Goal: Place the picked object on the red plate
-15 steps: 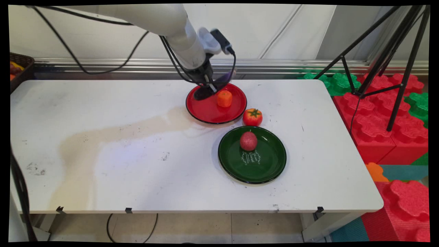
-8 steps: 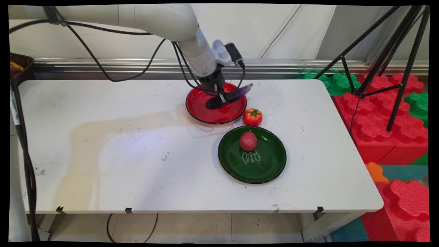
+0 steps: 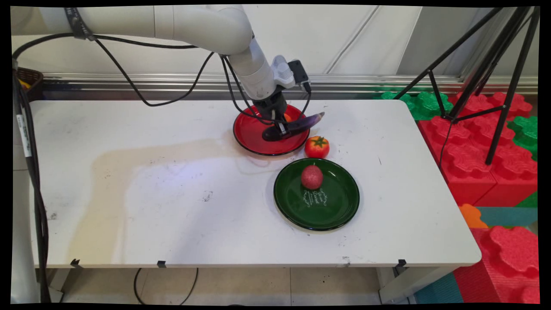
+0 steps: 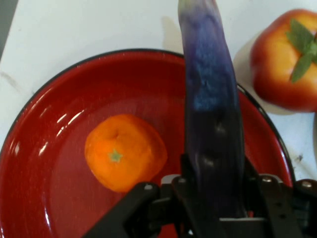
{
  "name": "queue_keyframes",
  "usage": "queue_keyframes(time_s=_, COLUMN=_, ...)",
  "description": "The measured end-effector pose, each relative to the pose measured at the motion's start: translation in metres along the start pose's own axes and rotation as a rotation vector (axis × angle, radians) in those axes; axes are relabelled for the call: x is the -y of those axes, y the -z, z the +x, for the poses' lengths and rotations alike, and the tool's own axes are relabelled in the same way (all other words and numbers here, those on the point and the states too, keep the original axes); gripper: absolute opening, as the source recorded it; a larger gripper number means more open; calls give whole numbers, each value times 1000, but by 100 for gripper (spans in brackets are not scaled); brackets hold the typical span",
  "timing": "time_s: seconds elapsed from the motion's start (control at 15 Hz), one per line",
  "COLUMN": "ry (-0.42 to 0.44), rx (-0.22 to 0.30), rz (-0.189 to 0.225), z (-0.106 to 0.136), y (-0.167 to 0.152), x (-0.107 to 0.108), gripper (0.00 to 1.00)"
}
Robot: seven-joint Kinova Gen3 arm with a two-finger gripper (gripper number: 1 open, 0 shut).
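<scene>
My gripper (image 3: 279, 128) (image 4: 214, 198) is shut on a long purple eggplant (image 3: 295, 125) (image 4: 210, 109), held low over the right part of a red plate (image 3: 254, 137) (image 4: 54, 168). The eggplant's tip sticks out past the plate's rim toward the right. An orange fruit (image 3: 287, 117) (image 4: 124, 151) lies on the red plate, mostly hidden behind the gripper in the main view. A red tomato (image 3: 317, 147) (image 4: 285, 59) with a green stem sits on the table just beyond the plate's right rim.
A green plate (image 3: 340, 206) with a dark red round fruit (image 3: 311, 177) stands in front of the tomato. A dark basket (image 3: 30, 79) sits at the table's far left corner. Black tripod legs (image 3: 473, 77) and red and green foam blocks (image 3: 482, 150) stand right of the table.
The gripper has carried the eggplant rightward across the red plate, from over its back middle to just right of its middle, hiding most of the orange fruit.
</scene>
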State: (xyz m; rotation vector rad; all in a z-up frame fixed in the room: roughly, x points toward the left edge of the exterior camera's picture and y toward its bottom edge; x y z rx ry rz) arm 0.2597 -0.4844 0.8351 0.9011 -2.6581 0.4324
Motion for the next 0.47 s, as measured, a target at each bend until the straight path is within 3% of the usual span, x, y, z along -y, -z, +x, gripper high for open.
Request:
queue_keyframes(time_s=0.07, ry=-8, rx=5, rz=0, z=-1, y=-1, x=1, gripper=0)
queue_keyframes(time_s=0.13, ry=-14, rx=8, rz=0, z=-2, y=-3, x=2, gripper=100)
queue_keyframes(time_s=0.47, ry=-33, rx=12, rz=13, z=-5, y=-3, x=6, gripper=100)
